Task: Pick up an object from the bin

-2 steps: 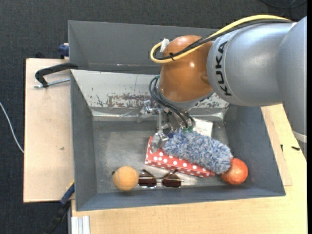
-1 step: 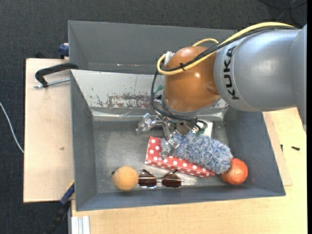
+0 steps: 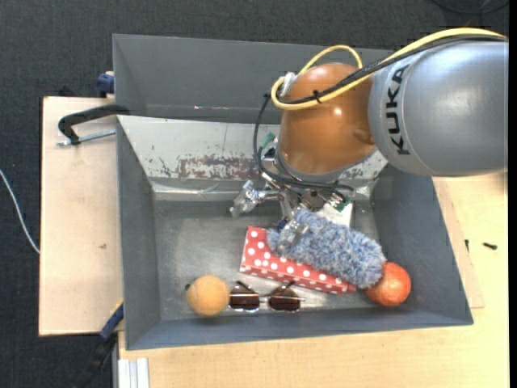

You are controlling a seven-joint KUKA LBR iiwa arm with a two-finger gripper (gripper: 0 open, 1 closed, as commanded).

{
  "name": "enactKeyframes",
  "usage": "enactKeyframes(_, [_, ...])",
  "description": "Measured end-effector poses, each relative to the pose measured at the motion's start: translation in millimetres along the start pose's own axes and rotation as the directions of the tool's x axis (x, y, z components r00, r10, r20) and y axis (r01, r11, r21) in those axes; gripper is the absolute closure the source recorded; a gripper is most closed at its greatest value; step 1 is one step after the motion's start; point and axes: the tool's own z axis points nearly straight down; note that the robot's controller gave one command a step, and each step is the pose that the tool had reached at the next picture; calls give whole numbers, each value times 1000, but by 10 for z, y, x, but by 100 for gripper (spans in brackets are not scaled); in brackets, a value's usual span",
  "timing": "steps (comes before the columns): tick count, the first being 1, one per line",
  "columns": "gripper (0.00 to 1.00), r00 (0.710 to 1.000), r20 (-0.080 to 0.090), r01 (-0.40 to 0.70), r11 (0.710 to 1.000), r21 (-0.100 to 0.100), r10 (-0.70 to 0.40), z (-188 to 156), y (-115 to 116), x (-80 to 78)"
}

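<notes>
My gripper point(image 3: 269, 213) hangs under the orange wrist cover near the middle of the bin, open. Its left finger point(image 3: 244, 200) stands over the bare floor. The right finger point(image 3: 292, 226) is down at the left end of a fuzzy blue-grey duster point(image 3: 335, 251). That duster lies partly across a red box with white dots point(image 3: 271, 260), just below the gripper. Nothing shows between the fingers. A small white and green packet point(image 3: 342, 209) peeks out to the right of the gripper, mostly hidden by the wrist.
Along the front wall lie an orange ball point(image 3: 208, 295), a pair of sunglasses point(image 3: 265, 300) and a red-orange ball point(image 3: 391, 285) at the right. The arm and its cover hide the bin's back right part.
</notes>
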Motion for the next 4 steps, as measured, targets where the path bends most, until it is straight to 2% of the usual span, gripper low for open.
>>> enactKeyframes(1, [0, 976, -2, 220, 976, 0, -220, 399, 85, -180])
enactKeyframes(2, [100, 857, -5, 516, 857, -10, -516, 505, -48, -142])
enactKeyframes(4, [100, 857, -3, 515, 857, -10, -516, 483, -44, -143])
